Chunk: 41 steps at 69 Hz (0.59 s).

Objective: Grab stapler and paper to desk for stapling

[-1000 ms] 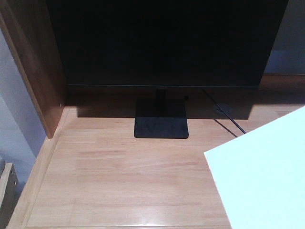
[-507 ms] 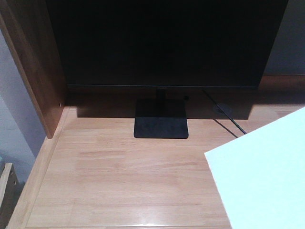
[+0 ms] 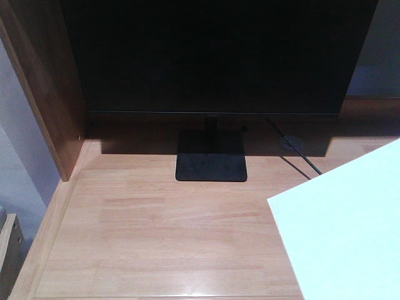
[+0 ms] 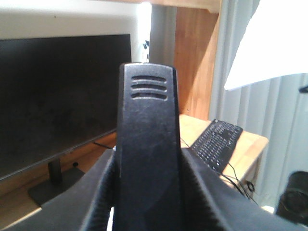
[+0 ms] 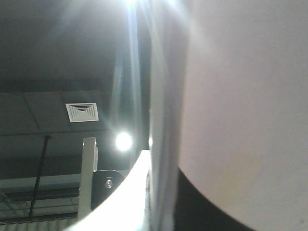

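The black stapler stands upright in the left wrist view, and my left gripper is shut on it with a dark finger pressed to each side. A large white sheet of paper hangs over the right front of the light wood desk. It also shows at the upper right of the left wrist view, paper. In the right wrist view the paper fills the right side, its edge clamped in my shut right gripper. Neither arm appears in the front view.
A dark monitor on a black flat stand sits at the back of the desk, with a cable running to its right. A brown side panel walls the left. A black keyboard lies on the same desk.
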Motion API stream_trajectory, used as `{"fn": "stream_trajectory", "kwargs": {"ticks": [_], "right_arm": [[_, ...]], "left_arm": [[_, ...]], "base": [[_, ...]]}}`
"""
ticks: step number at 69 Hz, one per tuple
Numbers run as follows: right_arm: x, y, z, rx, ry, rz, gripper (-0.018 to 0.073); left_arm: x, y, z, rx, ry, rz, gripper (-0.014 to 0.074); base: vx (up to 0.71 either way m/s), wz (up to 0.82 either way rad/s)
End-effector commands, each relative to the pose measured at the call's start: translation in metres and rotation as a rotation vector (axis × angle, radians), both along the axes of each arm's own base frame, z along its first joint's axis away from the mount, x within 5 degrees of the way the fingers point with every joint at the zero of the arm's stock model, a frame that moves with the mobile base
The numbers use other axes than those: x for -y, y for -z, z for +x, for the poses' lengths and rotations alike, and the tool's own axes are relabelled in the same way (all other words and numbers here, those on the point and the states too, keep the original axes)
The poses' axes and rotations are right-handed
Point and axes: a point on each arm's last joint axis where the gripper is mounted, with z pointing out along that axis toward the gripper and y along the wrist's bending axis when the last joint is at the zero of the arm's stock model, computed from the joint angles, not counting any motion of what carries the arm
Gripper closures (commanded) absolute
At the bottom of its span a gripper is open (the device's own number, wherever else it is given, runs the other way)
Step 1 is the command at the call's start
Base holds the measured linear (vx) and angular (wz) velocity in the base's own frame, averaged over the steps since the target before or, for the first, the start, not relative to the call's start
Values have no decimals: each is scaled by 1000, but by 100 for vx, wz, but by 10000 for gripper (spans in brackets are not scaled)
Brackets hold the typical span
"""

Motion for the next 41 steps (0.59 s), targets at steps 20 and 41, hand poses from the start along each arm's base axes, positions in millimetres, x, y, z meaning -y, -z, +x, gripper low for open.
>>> {"fn": "stream_trajectory", "kwargs": {"ticks": [20, 41], "right_arm": [[0, -9, -12, 122, -49, 8, 565], [0, -9, -12, 122, -49, 8, 565]], "left_arm": [[67, -14, 92, -87, -48, 41, 603], [126, 12, 164, -35, -8, 206, 603]], "base": [[0, 0], [0, 0]]}}
